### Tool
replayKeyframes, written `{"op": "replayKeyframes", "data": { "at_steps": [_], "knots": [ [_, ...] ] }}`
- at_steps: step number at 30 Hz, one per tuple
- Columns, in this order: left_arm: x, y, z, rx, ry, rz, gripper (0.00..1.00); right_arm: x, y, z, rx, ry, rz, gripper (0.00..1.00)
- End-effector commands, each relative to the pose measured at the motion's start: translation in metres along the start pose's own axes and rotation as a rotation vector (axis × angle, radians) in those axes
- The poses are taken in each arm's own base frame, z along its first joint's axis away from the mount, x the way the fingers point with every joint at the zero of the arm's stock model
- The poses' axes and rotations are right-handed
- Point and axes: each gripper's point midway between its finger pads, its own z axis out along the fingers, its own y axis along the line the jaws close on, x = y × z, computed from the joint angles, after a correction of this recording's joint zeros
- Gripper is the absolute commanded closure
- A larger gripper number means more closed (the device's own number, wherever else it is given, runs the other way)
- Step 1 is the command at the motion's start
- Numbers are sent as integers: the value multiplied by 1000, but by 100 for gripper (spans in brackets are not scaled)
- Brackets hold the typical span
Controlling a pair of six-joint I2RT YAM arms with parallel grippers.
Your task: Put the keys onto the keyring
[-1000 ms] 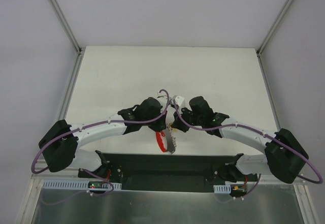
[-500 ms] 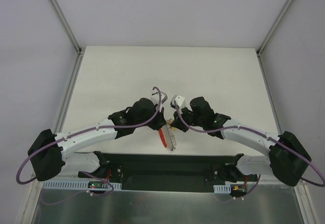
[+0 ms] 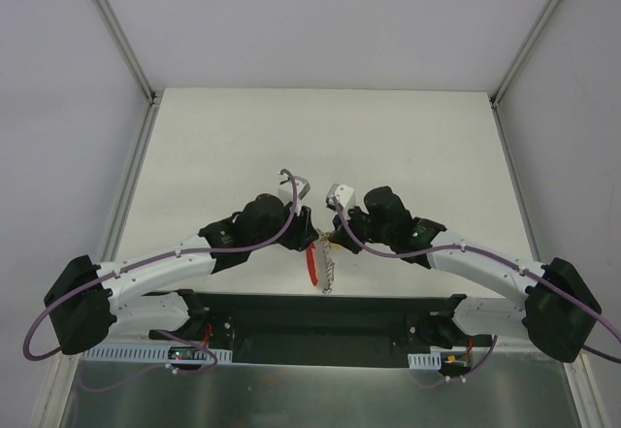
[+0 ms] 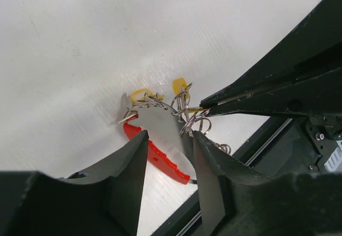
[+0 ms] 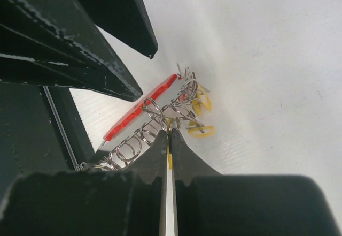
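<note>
Wrist cams show a red piece and yellow keys (image 4: 180, 85) tangled in keyring (image 4: 160, 161); right gripper (image 5: 166, 139) pinches one, left gripper (image 4: 168, 155) open

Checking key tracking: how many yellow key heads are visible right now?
3 in the right wrist view: two yellow key heads beside the keyring, and one pinched in the right gripper. The ring tangle may hide more.

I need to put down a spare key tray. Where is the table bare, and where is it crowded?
The far half of the table is bare to its back edge. It is crowded at the near middle, where the left gripper and right gripper meet over the keyring.
</note>
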Motion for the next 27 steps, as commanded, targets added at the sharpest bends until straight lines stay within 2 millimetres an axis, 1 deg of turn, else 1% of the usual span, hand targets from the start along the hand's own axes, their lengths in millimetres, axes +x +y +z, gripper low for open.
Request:
{"op": "replayKeyframes", "data": {
  "at_steps": [1,2,4,5,6,7,8,9,10,11,12,14,15,16,17,18,19,23,24,25,26,27],
  "knots": [
    [-21,-12,-13,48,-84,67,57,-51,-3,-16,31,-93,-96,99],
    [-27,-13,-18,51,-109,74,54,-60,-5,-21,42,-102,-108,99],
    [-34,-5,-23,7,-153,83,46,-64,-13,-25,86,-75,-123,99],
    [-41,-2,-30,-7,-189,83,43,-66,-12,-27,81,-63,-134,99],
    [-44,5,-32,-43,-211,88,40,-73,-10,-30,69,-59,-144,99],
    [-45,8,-35,-56,-225,93,36,-75,-5,-30,43,-64,-147,99],
    [-49,9,-39,-61,-246,100,35,-78,-5,-31,46,-68,-149,99],
    [-46,12,-40,-70,-244,115,34,-81,-9,-31,71,-62,-146,99],
    [-46,14,-41,-79,-249,118,35,-78,-25,-33,164,-35,-132,99],
    [-45,15,-42,-78,-252,118,34,-69,-32,-35,207,23,-123,99],
    [-43,16,-42,-78,-250,120,34,-69,-37,-35,232,51,-140,99],
    [-40,16,-41,-73,-240,121,34,-67,-24,-35,192,68,-179,99],
    [-39,15,-40,-71,-236,122,34,-69,-23,-36,199,63,-190,99],
    [-37,16,-37,-70,-222,124,34,-73,-36,-42,311,69,-202,99],
    [-36,14,-36,-66,-217,123,34,-66,-43,-47,369,122,-208,99],
    [-35,14,-35,-63,-211,122,34,-67,-48,-49,398,144,-217,99],
    [-34,14,-32,-62,-201,121,34,-68,-45,-48,381,154,-230,99],
    [-32,1,-25,3,-187,127,37,-78,-33,-45,320,81,-215,99],
    [-36,-4,-24,27,-204,128,40,-79,-30,-44,309,73,-214,99],
    [-36,-7,-22,46,-207,130,41,-80,-27,-43,285,67,-211,99],
    [-31,-9,-19,70,-202,138,43,-82,-24,-41,271,54,-209,99],
    [-29,-15,-18,109,-200,145,49,-81,-20,-39,247,48,-209,99]
  ]
}}
